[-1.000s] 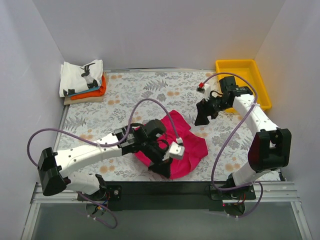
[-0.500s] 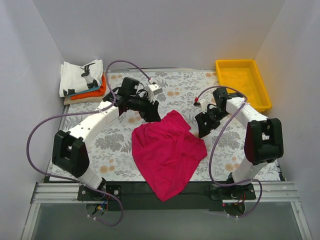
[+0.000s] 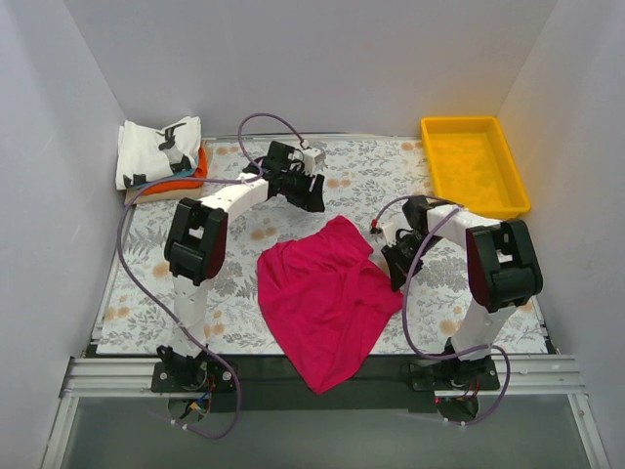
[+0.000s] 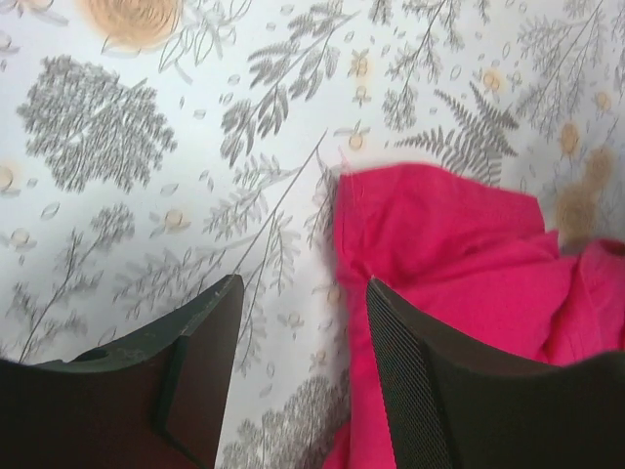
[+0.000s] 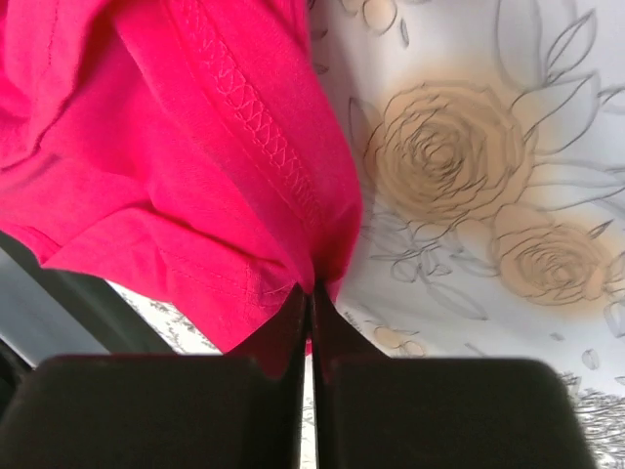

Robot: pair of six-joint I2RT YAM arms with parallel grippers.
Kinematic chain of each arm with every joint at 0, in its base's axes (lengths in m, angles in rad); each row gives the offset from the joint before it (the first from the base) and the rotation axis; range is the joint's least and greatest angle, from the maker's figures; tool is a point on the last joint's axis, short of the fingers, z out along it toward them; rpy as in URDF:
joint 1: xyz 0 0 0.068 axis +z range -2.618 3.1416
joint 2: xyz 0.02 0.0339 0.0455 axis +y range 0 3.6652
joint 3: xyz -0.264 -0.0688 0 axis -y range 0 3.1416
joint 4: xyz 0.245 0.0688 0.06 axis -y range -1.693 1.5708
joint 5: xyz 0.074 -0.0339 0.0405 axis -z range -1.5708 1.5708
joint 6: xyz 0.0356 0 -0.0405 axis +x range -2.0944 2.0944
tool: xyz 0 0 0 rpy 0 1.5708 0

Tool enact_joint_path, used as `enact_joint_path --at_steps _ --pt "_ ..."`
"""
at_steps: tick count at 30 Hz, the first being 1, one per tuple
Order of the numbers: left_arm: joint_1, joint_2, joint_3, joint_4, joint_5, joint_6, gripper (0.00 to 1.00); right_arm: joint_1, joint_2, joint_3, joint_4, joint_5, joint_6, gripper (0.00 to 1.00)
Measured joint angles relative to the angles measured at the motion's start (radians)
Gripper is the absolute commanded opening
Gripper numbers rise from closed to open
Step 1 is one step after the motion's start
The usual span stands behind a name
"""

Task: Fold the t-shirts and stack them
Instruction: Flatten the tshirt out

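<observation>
A crumpled magenta-red t-shirt lies in the middle of the floral table, its lower tip hanging over the near edge. My left gripper hovers open just beyond the shirt's far corner. In the left wrist view the gripper has bare tablecloth between its fingers, with the shirt beside its right finger. My right gripper is at the shirt's right edge. In the right wrist view it is shut on the stitched hem of the shirt. Folded t-shirts are stacked at the back left, white printed on top, orange beneath.
A yellow plastic tray stands at the back right corner. Grey walls close in the table on three sides. Purple cables loop from both arms over the table. The black base rail runs along the near edge.
My left arm let go of the shirt, swung from the near side to the far side and opened. The shirt dropped flatter. My right gripper came down to the shirt's right edge and shut on it.
</observation>
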Motion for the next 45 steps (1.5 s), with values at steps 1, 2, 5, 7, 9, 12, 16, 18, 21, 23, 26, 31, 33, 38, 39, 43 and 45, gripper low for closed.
enact_joint_path --at_steps 1,2,5,7,9,12,16,18,21,23,26,31,33,38,39,43,45 --pt "-0.010 0.019 0.019 0.013 -0.003 -0.009 0.51 0.000 -0.006 -0.011 0.003 0.004 -0.005 0.01" --pt "-0.023 0.042 0.037 0.029 -0.006 -0.018 0.51 0.001 -0.015 -0.023 0.003 0.008 -0.004 0.01" --pt "-0.103 0.138 0.081 0.061 -0.017 -0.037 0.53 0.002 -0.080 -0.049 0.001 0.033 -0.020 0.01" --pt "-0.131 0.159 0.081 0.069 -0.038 -0.036 0.52 0.004 -0.115 -0.056 -0.003 0.050 -0.024 0.01" --pt "-0.158 0.167 0.089 0.084 -0.059 -0.031 0.48 0.004 -0.150 -0.056 -0.007 0.063 -0.028 0.01" --pt "-0.193 0.180 0.099 0.105 -0.095 -0.027 0.15 0.004 -0.182 -0.056 -0.011 0.080 -0.037 0.01" --pt "-0.212 0.189 0.106 0.102 -0.133 -0.034 0.00 0.004 -0.199 -0.055 -0.024 0.117 -0.051 0.01" --pt "-0.189 0.185 0.110 0.090 -0.137 -0.042 0.00 0.004 -0.214 -0.046 -0.037 0.148 -0.063 0.01" --pt "-0.099 0.174 0.154 0.038 -0.135 -0.047 0.00 0.004 -0.252 -0.011 -0.049 0.196 -0.091 0.01" --pt "-0.011 0.149 0.200 0.000 -0.134 -0.042 0.00 0.005 -0.287 0.026 -0.048 0.233 -0.120 0.01" --pt "0.150 0.050 0.237 -0.026 -0.121 -0.037 0.00 0.005 -0.337 0.079 -0.034 0.288 -0.157 0.01" --pt "0.341 -0.207 0.230 -0.050 -0.063 -0.056 0.00 0.012 -0.402 0.140 0.069 0.332 -0.197 0.01" --pt "0.365 -0.305 0.227 -0.039 -0.038 -0.073 0.00 0.018 -0.429 0.170 0.123 0.354 -0.214 0.01" --pt "0.388 -0.453 0.245 -0.005 -0.008 -0.108 0.00 0.019 -0.499 0.230 0.219 0.423 -0.263 0.01" --pt "0.399 -0.459 0.261 -0.002 -0.005 -0.113 0.00 0.019 -0.505 0.243 0.233 0.430 -0.269 0.01" --pt "0.425 -0.459 0.307 -0.002 -0.021 -0.116 0.00 0.021 -0.511 0.338 0.287 0.457 -0.303 0.01" --pt "0.428 -0.460 0.320 -0.001 -0.043 -0.113 0.00 0.021 -0.517 0.383 0.306 0.470 -0.319 0.01"
